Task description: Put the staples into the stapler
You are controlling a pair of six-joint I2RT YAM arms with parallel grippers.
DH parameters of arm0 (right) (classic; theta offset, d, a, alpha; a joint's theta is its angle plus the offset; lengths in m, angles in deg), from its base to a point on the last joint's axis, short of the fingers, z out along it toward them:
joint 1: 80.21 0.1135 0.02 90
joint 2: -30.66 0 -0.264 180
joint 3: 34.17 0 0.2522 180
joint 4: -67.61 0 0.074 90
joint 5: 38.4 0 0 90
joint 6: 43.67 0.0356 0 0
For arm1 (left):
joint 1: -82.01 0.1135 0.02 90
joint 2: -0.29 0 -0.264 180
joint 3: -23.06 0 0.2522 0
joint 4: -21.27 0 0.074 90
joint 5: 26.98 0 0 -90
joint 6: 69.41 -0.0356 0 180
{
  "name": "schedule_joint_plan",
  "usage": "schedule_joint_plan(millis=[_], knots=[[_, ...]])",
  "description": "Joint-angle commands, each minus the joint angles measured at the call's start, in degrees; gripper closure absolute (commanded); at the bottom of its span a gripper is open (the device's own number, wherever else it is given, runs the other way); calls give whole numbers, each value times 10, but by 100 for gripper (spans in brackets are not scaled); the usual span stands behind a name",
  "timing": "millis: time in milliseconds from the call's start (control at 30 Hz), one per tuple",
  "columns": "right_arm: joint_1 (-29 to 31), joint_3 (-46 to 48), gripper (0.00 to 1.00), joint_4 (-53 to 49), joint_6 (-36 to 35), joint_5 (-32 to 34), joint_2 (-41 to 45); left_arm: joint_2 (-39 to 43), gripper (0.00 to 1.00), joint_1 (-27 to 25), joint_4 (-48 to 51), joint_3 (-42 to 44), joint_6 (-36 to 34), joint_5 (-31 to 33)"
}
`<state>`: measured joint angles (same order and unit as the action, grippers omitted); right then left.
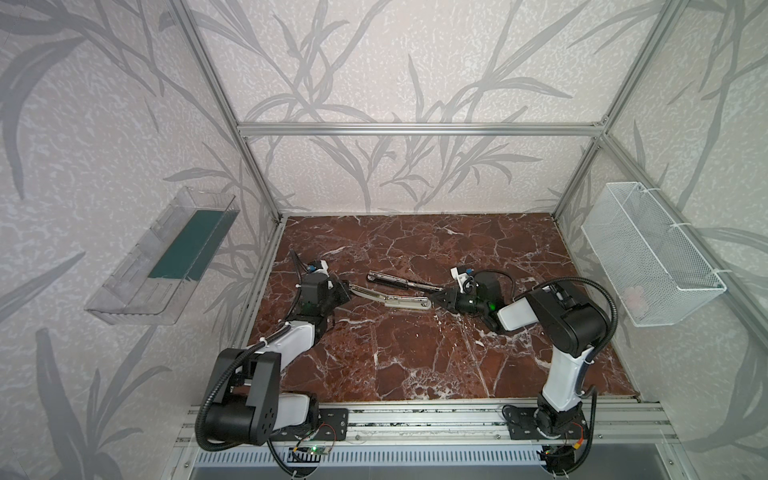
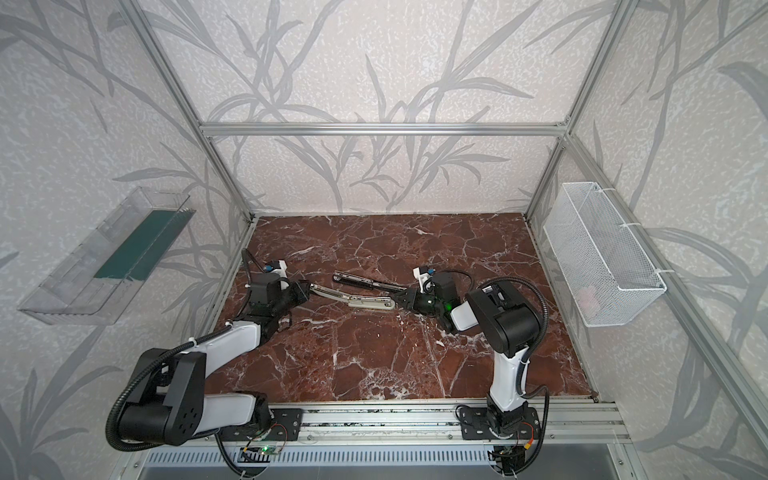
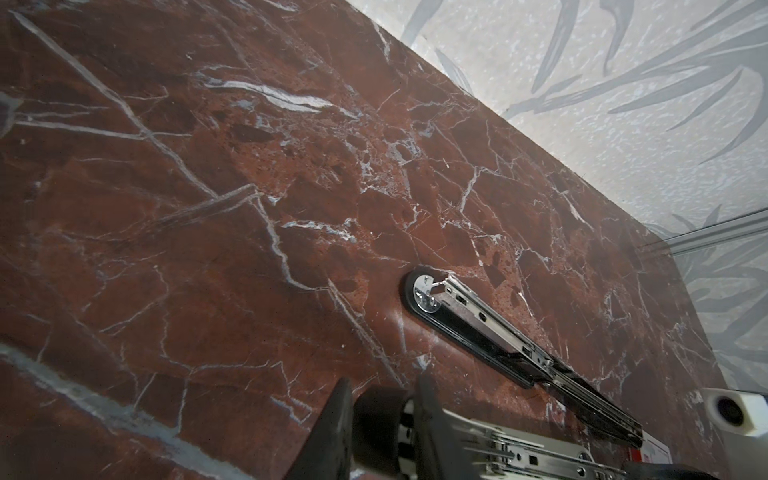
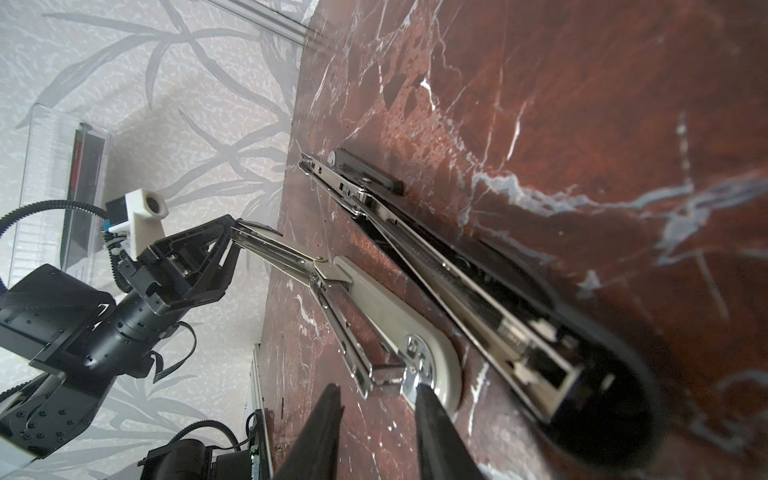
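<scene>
The black stapler [image 1: 399, 283] [image 2: 361, 282] lies opened out flat on the marble table [image 1: 415, 357], its silver rail bare [image 3: 478, 328] [image 4: 469, 299]. Just in front of it lies a beige-grey stapler [image 1: 409, 303] [image 2: 372, 304] [image 4: 374, 299], also hinged open. My left gripper [image 1: 347, 291] [image 2: 306, 289] [image 3: 382, 399] is shut on the black tip of that beige stapler's raised upper arm. My right gripper [image 1: 434, 298] [image 2: 397, 297] [image 4: 376, 392] is open at the beige stapler's base end, one fingertip [image 4: 419, 390] against the round silver plate. The staples are out of view.
A clear plastic bin [image 1: 166, 266] holding something dark green hangs on the left wall. A white wire basket [image 1: 652, 253] hangs on the right wall. An aluminium rail [image 1: 415, 419] carrying both arm bases runs along the front edge.
</scene>
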<state>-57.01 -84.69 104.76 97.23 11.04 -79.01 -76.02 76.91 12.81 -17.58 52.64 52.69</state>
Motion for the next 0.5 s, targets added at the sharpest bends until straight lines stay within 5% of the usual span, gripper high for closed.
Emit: schedule_joint_plan(millis=[0, 133, 300, 467], knots=[[0, -13, 67, 8, -3, -5, -1, -13, 75, 5, -12, 12, 0, 24], [0, -16, 68, 6, -5, -5, -1, -33, 75, 11, -14, 9, -3, 29], [0, -20, 68, -17, -17, -3, 12, -34, 60, 16, -13, 9, 11, 50], [-1, -35, 68, -109, -50, 4, 59, 10, 55, 16, 22, -8, 14, 38]])
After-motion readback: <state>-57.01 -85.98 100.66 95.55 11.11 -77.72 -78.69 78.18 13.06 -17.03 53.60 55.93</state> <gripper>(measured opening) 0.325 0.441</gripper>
